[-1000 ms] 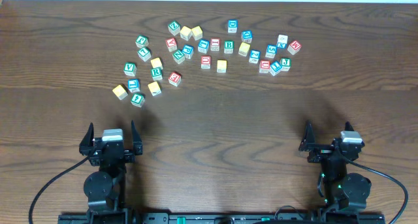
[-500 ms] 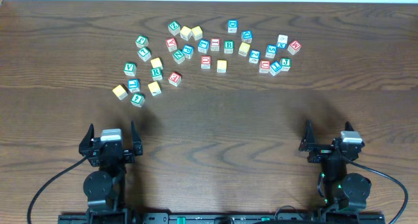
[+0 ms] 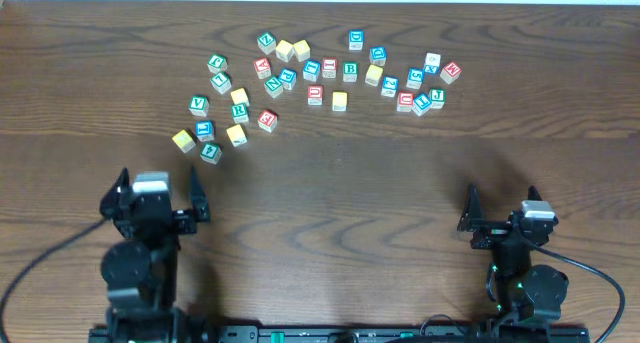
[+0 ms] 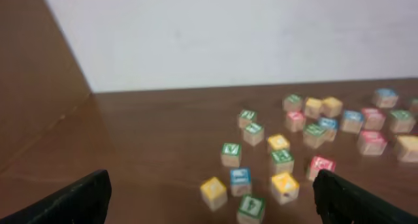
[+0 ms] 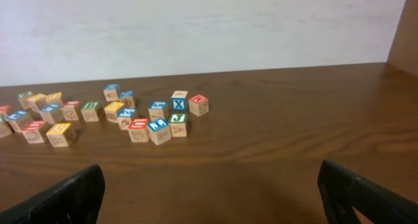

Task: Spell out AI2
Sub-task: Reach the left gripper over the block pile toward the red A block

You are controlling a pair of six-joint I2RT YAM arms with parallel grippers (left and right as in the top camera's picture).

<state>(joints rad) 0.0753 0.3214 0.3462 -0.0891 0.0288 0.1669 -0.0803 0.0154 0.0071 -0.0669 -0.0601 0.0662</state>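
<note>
- L gripper: jaws spread wide, nothing between them; hangs over near-left part of table, short of the cubes
- R gripper: jaws wide too, nothing held; near-right edge, well apart from cubes
- alphabet cubes: loose scatter across far half of table, resting on the wood
- A / I / 2: somewhere in that scatter; chars too small overhead and blurred in L wrist view, so I cannot tell which cubes they are

Soft, even light fills every view. From overhead, faint diffuse shadows lie on the near half of the wooden table. The left wrist view is blurred throughout. The right wrist view is sharper, its alphabet cubes crisp.
</note>
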